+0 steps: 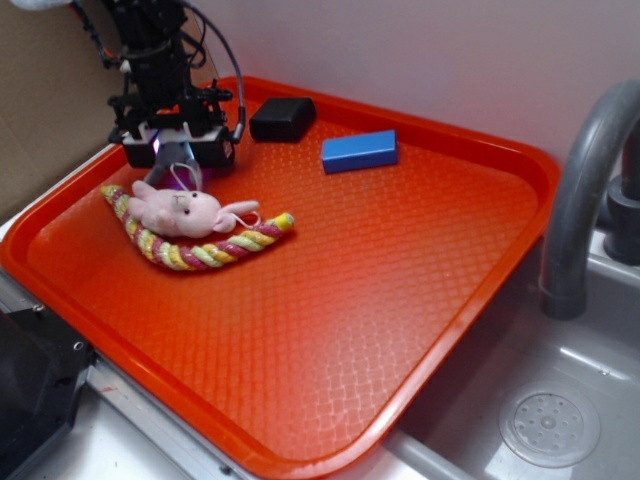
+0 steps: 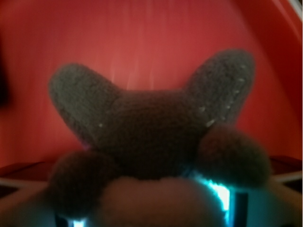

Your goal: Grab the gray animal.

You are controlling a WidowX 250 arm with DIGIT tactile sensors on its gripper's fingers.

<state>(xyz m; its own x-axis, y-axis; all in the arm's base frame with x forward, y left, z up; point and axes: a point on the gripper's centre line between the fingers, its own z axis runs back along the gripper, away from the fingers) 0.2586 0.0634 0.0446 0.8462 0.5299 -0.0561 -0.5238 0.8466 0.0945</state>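
The gray animal (image 1: 173,160) is a small gray plush that sits between my gripper's (image 1: 178,172) black fingers at the tray's far left corner, mostly hidden by the gripper body. In the wrist view the gray animal (image 2: 151,127) fills the frame very close up, with two limbs spread upward, two stubby limbs lower down and a paler patch at the bottom. The red tray behind it is streaked with blur. My fingers are hidden behind the plush in the wrist view. The gripper appears shut on the gray animal.
A pink plush animal (image 1: 180,212) lies on a striped rope toy (image 1: 215,250) just in front of the gripper. A black box (image 1: 282,118) and a blue block (image 1: 359,150) lie at the back of the orange tray (image 1: 450,330). A gray faucet (image 1: 585,180) and sink drain (image 1: 550,428) are right.
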